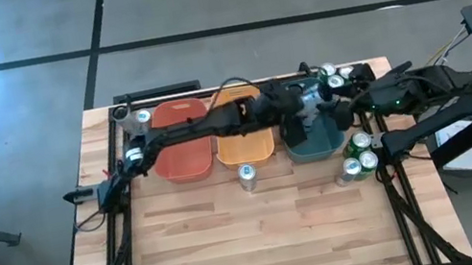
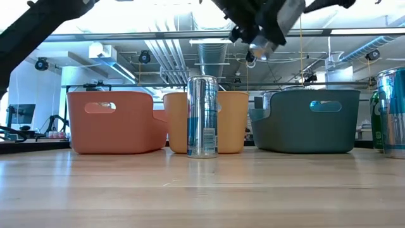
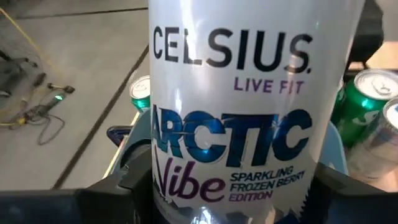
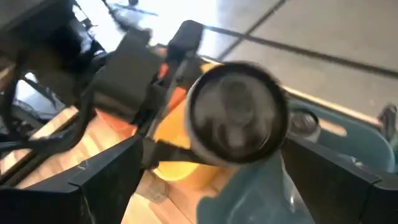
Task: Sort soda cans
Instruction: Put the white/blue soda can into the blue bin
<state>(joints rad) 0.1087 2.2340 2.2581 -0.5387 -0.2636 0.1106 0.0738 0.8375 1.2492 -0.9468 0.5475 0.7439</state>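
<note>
Grasping a white Celsius can (image 3: 249,112), the left gripper (image 1: 310,110) hangs over the teal bin (image 1: 316,143); the right gripper (image 1: 353,104) is open close by it.

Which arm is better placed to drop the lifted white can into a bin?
Left. The left gripper clamps the white Celsius can, raised above where the orange bin and teal bin meet. The right gripper waits just beside it.
</note>
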